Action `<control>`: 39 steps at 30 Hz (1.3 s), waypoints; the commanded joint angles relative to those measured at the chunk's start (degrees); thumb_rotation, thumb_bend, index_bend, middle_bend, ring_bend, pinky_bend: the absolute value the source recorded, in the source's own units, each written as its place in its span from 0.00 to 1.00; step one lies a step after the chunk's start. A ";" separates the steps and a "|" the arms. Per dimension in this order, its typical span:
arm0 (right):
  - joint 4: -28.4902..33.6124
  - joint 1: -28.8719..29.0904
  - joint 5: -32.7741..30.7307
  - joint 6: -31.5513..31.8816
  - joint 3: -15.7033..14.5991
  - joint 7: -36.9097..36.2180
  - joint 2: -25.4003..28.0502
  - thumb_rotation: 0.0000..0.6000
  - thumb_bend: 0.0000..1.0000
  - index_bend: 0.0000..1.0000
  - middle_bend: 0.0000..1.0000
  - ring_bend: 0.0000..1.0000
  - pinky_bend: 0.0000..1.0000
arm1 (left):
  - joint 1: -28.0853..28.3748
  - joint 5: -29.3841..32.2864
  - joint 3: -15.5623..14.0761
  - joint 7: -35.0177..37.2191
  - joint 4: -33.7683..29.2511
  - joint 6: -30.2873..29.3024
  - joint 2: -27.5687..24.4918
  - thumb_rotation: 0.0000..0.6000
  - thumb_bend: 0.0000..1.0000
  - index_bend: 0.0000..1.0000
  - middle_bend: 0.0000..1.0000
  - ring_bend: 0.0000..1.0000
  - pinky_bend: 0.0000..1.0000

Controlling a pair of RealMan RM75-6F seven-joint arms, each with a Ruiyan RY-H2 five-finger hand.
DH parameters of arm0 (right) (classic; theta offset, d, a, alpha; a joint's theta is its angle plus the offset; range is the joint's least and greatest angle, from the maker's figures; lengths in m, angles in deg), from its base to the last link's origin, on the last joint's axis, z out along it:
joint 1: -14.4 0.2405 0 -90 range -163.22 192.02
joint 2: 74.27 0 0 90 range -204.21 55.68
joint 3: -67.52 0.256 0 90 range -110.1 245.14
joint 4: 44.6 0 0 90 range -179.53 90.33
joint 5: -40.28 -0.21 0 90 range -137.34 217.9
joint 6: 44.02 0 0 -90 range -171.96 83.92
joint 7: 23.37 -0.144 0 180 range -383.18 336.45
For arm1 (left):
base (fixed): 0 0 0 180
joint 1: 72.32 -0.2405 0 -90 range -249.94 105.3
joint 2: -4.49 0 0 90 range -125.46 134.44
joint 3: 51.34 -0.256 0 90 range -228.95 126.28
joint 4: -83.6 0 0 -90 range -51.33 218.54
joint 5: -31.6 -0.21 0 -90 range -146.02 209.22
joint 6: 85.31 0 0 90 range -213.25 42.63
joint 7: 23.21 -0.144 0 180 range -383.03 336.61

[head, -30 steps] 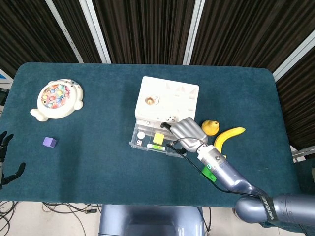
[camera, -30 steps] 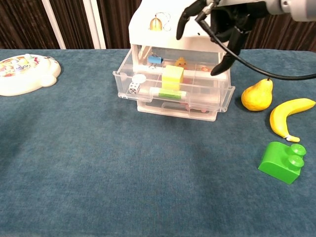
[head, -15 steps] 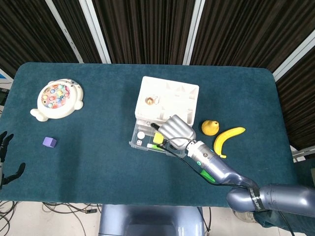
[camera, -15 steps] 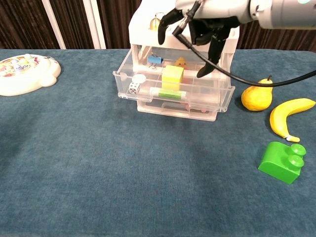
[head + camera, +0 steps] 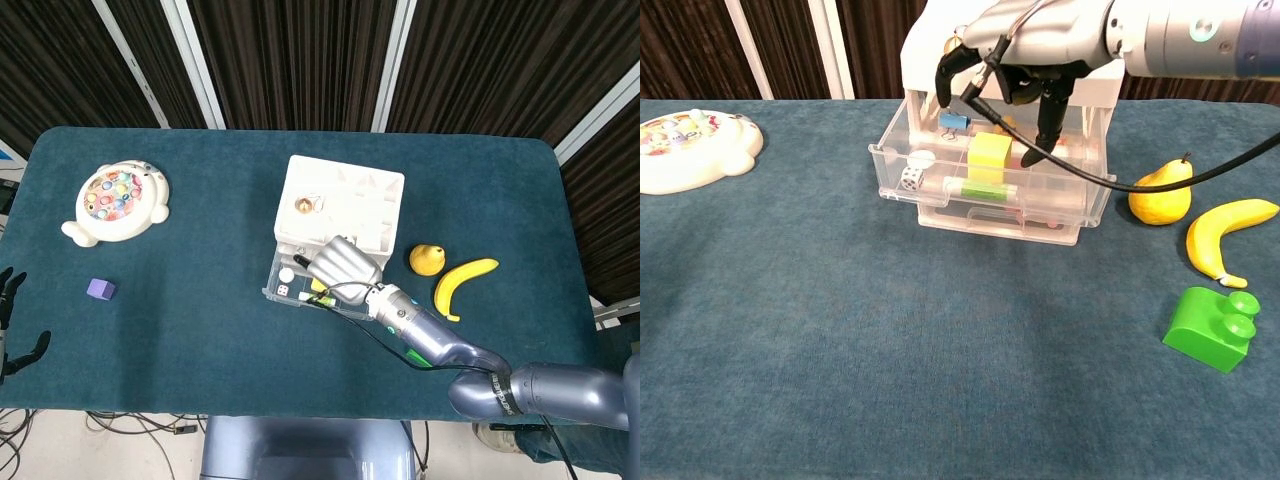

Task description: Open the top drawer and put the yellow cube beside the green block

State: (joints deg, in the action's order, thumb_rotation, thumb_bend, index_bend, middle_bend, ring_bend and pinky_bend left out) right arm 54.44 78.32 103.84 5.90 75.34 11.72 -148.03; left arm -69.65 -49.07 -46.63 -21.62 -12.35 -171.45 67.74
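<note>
Dark slatted panels backed a table [image 5: 840, 330] covered in teal cloth. At its middle stood a white drawer unit [image 5: 343, 200], and its clear top drawer [image 5: 990, 190] was pulled out toward the robot. The yellow cube [image 5: 990, 152] sat in the drawer's middle compartment, resting behind a green-and-white marker [image 5: 983, 189] that lay along the front wall. A white die [image 5: 911, 179] and a small white disc [image 5: 922, 158] lay in the left compartment, and a blue binder clip [image 5: 954, 121] sat farther back.

Directly above the cube hovered the right hand [image 5: 1015, 60], palm down, its fingers [image 5: 1048, 125] spread and curved downward into the drawer space, holding nothing. One dark fingertip hung just beside the cube's right edge; whether it touched could not be told. A black cable looped from the hand across the drawer's front.

The green block [image 5: 1212, 329] lay on the cloth well to the right and nearer the robot, apart from the drawer. Near it lay a banana [image 5: 1225, 233] and, just beyond, a yellow pear [image 5: 1161, 195].

Far left on the table sat a white fishing-game toy [image 5: 115, 202], with a purple cube [image 5: 100, 289] below it. The left hand [image 5: 12, 320] showed only at the head view's left edge, dark fingers parted and empty
</note>
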 commanded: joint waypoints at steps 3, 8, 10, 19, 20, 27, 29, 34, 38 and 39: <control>-1.77 -0.12 2.61 0.11 -0.47 -0.32 -1.06 1.00 0.10 0.28 1.00 1.00 1.00 | -0.03 0.10 0.02 0.03 -0.01 -0.01 -0.02 1.00 0.32 0.00 0.00 0.00 0.00; -2.60 -0.05 3.97 -0.77 -0.67 -0.98 -1.24 1.00 0.11 0.29 1.00 1.00 1.00 | 0.01 0.02 -0.02 -0.12 -0.04 0.05 0.00 1.00 0.32 0.00 0.00 0.00 0.00; -3.08 0.10 4.36 -1.25 -0.81 -0.93 -1.43 1.00 0.11 0.31 1.00 1.00 1.00 | 0.00 0.06 -0.03 -0.16 -0.09 0.08 -0.01 1.00 0.32 0.00 0.00 0.00 0.00; -4.10 0.11 5.82 -2.29 -0.86 -1.81 -1.77 1.00 0.14 0.37 1.00 1.00 1.00 | 0.00 0.21 0.01 -0.31 -0.12 0.12 -0.01 1.00 0.32 0.00 0.00 0.00 0.01; -4.18 0.11 5.77 -2.43 -0.83 -1.88 -1.81 1.00 0.14 0.38 1.00 1.00 1.00 | 0.00 0.23 0.02 -0.30 -0.12 0.13 -0.01 1.00 0.32 0.00 0.00 0.00 0.01; -4.90 0.30 5.98 -3.12 -0.76 -1.53 -2.18 1.00 0.15 0.39 1.00 1.00 1.00 | 0.03 0.28 -0.01 -0.30 -0.15 0.25 -0.05 1.00 0.32 0.00 0.00 0.00 0.02; -5.02 0.32 5.85 -3.24 -0.65 -1.53 -2.31 1.00 0.15 0.39 1.00 1.00 1.00 | 0.03 0.32 0.01 -0.34 -0.17 0.26 -0.05 1.00 0.32 0.00 0.00 0.00 0.02; -5.55 0.47 5.38 -3.55 -0.42 -1.12 -2.54 1.00 0.15 0.40 1.00 1.00 1.00 | 0.02 0.40 0.06 -0.40 -0.14 0.22 -0.04 1.00 0.32 0.00 0.00 0.00 0.02; -5.58 0.48 5.31 -3.44 -0.25 -0.86 -2.61 1.00 0.17 0.41 1.00 1.00 1.00 | 0.03 0.44 0.08 -0.43 -0.14 0.24 -0.03 1.00 0.32 0.00 0.00 0.00 0.02; -5.55 0.48 5.21 -3.49 -0.22 -0.82 -2.60 1.00 0.17 0.41 1.00 1.00 1.00 | 0.02 0.45 0.07 -0.43 -0.14 0.24 -0.03 1.00 0.32 0.00 0.00 0.00 0.02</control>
State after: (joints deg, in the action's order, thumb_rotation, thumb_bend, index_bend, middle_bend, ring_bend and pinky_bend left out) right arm 48.88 78.80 109.08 2.43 75.11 10.88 -150.63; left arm -69.62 -48.62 -46.56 -22.05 -12.49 -171.21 67.71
